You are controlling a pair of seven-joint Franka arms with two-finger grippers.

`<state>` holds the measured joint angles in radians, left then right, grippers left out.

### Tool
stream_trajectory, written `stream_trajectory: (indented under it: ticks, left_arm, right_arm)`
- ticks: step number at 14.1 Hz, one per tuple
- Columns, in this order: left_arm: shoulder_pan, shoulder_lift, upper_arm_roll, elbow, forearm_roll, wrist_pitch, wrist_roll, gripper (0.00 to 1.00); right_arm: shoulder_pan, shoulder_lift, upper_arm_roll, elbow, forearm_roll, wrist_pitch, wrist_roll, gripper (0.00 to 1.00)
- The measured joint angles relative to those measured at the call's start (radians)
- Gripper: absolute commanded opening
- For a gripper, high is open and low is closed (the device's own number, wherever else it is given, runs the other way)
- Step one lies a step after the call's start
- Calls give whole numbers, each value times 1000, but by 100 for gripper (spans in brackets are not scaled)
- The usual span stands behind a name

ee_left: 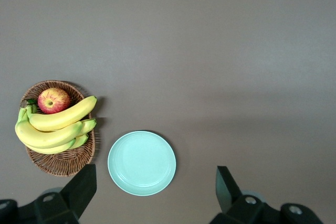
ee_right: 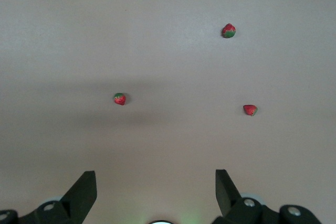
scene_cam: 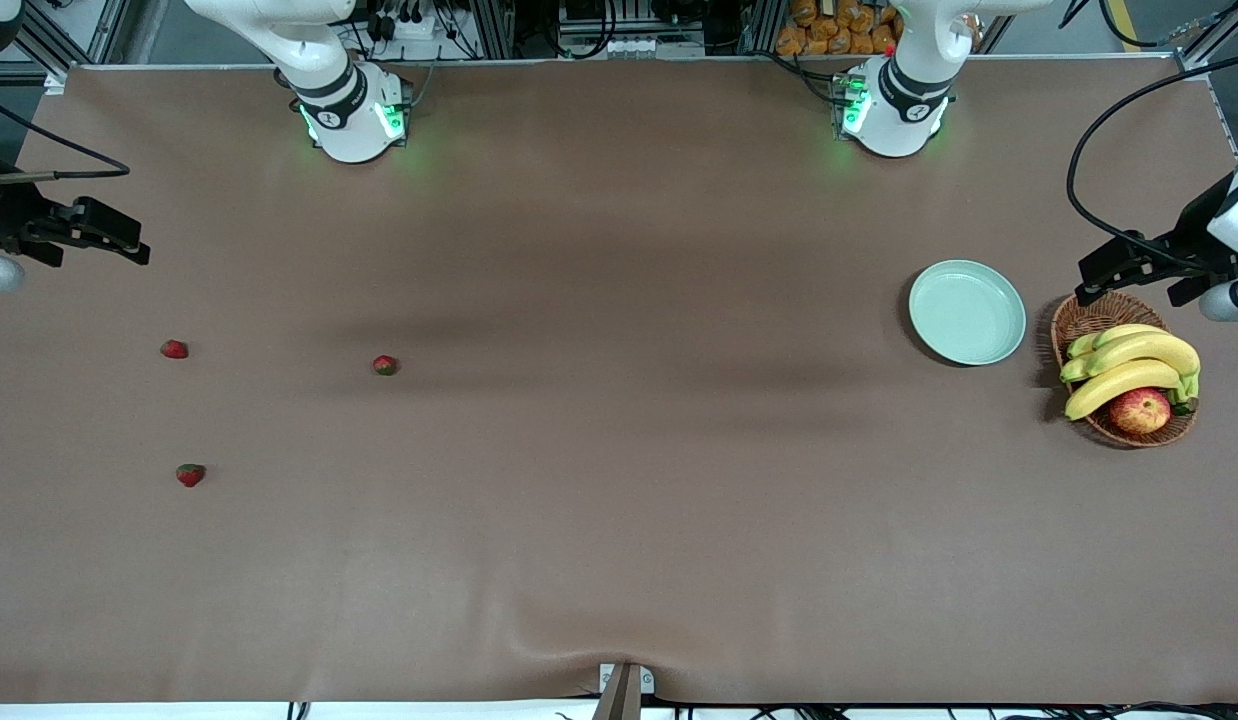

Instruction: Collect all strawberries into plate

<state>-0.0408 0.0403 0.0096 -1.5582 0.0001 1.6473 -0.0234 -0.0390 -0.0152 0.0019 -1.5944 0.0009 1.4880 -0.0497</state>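
Red strawberries point(ee_right: 120, 98) below right tool point(ee_right: 155, 192), open

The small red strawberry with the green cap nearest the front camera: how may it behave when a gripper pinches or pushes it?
The small red strawberry with the green cap looks rounded and tapered, so a push would probably roll it in a curve. It is tiny and lies apart from the other two, so it is likely light and easily knocked away. The open right gripper should probably close gently.

Brown table point(scene_cam: 619, 520), three strawberries point(scene_cam: 175, 349) point(scene_cam: 384, 365) point(scene_cam: 190, 475), mint plate point(scene_cam: 967, 312), wicker basket point(scene_cam: 1074, 325) beside it
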Motion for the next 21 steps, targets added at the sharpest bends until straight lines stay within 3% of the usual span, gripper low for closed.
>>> stream_trajectory:
  ticks: [21]
  left_arm:
    - [1,0,-5,0,0,0,-1,100]
  right_arm:
    - [-3,3,-8,20,-1,8,0,100]
